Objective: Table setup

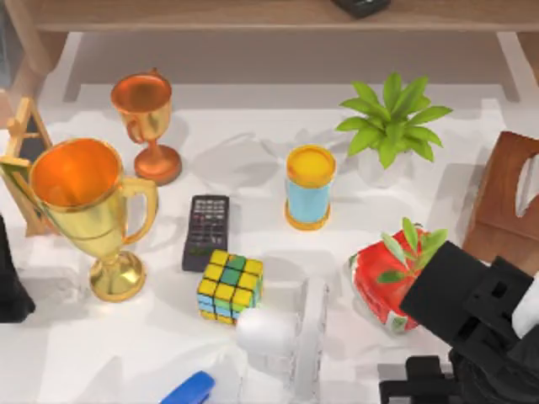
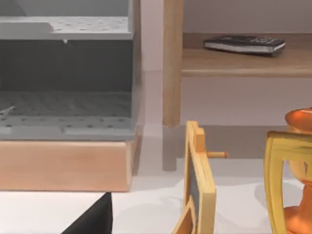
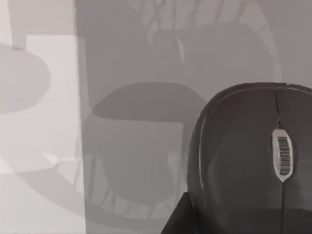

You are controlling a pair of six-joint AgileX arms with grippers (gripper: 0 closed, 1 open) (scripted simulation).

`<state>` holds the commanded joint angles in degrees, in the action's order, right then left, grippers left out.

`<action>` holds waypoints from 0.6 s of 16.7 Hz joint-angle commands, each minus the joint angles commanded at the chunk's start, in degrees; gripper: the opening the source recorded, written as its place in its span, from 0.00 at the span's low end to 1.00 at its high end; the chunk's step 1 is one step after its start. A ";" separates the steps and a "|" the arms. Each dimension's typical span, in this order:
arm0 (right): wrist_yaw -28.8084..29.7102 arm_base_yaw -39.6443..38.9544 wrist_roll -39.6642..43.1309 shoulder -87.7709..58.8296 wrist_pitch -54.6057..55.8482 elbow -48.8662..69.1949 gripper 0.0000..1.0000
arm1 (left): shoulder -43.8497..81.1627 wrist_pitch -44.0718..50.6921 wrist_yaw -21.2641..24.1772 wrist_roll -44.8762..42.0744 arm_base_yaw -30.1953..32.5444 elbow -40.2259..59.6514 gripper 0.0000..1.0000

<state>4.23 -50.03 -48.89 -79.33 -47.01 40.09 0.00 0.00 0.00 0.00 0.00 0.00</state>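
The table (image 1: 253,126) is crowded. At the left stands a large gold trophy (image 1: 88,210), with a smaller copper trophy (image 1: 147,126) behind it, farther from the near edge. A small wooden-framed easel board (image 1: 25,160) sits at the far left, just beside the gold trophy; the left wrist view shows its frame (image 2: 200,185) upright before a wooden shelf (image 2: 243,63) that carries a dark remote-like handset (image 2: 243,45).

Toward the middle, a black remote control (image 1: 206,231) lies flat, and a Rubik's cube (image 1: 230,288) rests just near of it. A blue can with a yellow lid (image 1: 309,187) stands upright right of the remote. A potted green plant (image 1: 392,126) is at the far right, and a red pack with green leaves (image 1: 392,278) lies nearer, partly covered by the right arm (image 1: 472,311). A clear rack-like object (image 1: 295,345) and a blue item (image 1: 189,389) sit at the near edge, and a brown wooden piece (image 1: 505,202) stands at the right edge.

The right arm reaches in from the near right corner; its wrist camera looks down on a dark computer mouse (image 3: 253,161) lying on a grey surface. Whether its fingers are open or closed cannot be told. The left arm (image 1: 10,278) is parked at the left edge, its grip likewise unreadable.
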 joint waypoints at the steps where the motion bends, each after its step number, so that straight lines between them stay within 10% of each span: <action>1: -0.11 0.19 -0.05 0.19 -0.10 0.12 0.00 | 0.00 0.00 0.00 0.00 0.00 0.00 1.00; 10: -0.13 0.14 0.15 1.27 0.33 0.63 0.00 | 0.00 0.00 0.00 0.00 0.00 0.00 1.00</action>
<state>4.10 -49.89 -48.74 -78.06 -46.69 40.72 0.00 0.00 0.00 0.00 0.00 0.00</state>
